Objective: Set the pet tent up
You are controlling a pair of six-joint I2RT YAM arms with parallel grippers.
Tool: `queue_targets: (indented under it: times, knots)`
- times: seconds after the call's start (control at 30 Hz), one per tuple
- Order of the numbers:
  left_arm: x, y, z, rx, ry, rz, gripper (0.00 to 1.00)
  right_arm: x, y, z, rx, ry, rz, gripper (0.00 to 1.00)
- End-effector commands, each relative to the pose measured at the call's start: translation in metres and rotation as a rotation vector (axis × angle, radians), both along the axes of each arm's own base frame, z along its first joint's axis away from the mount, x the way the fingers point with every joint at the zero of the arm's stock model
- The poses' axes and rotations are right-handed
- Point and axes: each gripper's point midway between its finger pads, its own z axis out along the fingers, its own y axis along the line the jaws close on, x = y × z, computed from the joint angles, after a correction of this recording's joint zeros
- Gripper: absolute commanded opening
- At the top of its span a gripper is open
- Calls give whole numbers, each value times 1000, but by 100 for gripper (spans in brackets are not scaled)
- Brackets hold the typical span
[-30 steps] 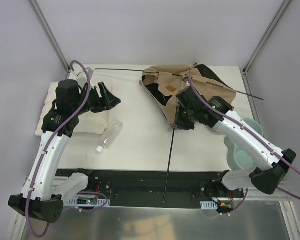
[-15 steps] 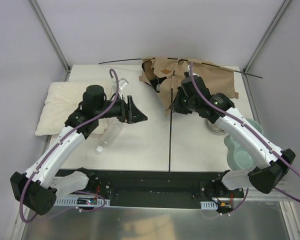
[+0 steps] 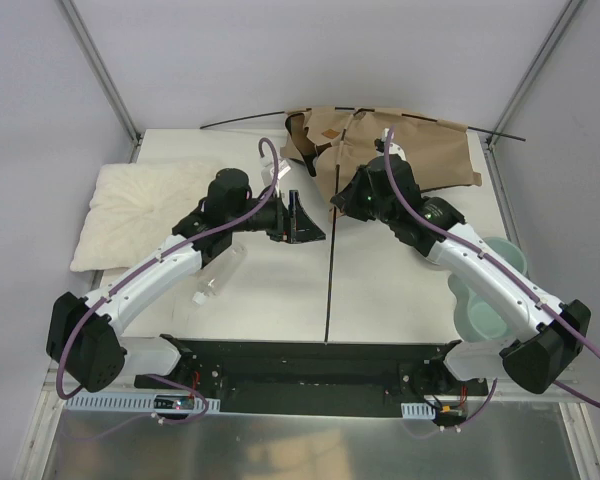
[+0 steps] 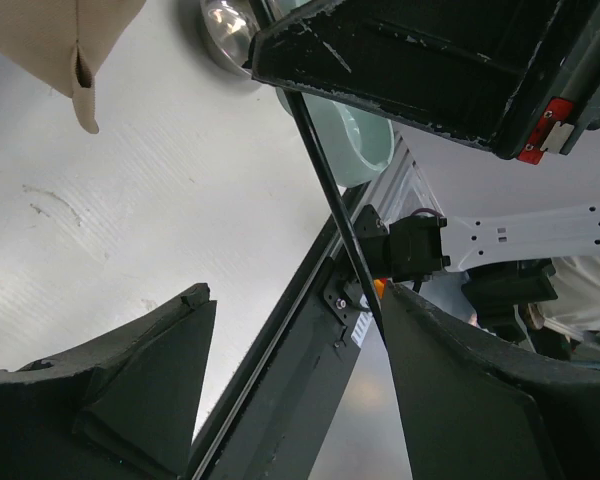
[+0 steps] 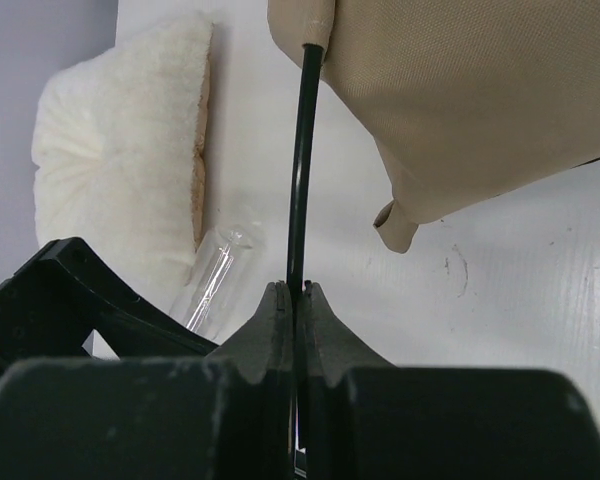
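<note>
The left arm has swung off the cream pillow (image 3: 130, 210) and across the table, so the left gripper (image 3: 308, 218) now sits just beside the pole (image 3: 329, 285) instead of far to the left. Its fingers are spread wide, and in the wrist view the pole crosses the gap close to one finger, which does not appear to be touching it. The right gripper (image 5: 296, 296) stays pressed together on that same pole just below the sleeve and has drawn it back, so the free end has crept up from the base rail. To me that reads as a second grip coming to help feed the pole through. The pet tent (image 3: 405, 150) lies crumpled at the far edge, right of centre. The held pole runs nearly straight from the tent toward the near edge, and a second pole (image 3: 240, 121) lies crosswise along the back.
</note>
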Motion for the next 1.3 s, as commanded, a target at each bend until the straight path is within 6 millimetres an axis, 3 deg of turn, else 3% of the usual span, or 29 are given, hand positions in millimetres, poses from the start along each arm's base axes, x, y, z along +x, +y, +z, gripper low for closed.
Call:
queue_targets:
  times: [0.0,0.33,0.7,0.97,1.27]
  knots:
    - [5,-20,22,-70,-27,-19,69,30,-21,39,97,-165,-176,0]
    - [-5,-43,9,-45,-6,-83,63,35,-21,42,136,-170,-213,0]
    - [-6,-47,12,-57,-5,-87,65,36,-22,40,149,-170,-226,0]
    - [-23,-39,19,-86,-34,-133,66,36,-29,42,152,-188,-255,0]
    - [-48,-17,11,-95,-70,-132,71,36,-28,46,186,-201,-267,0]
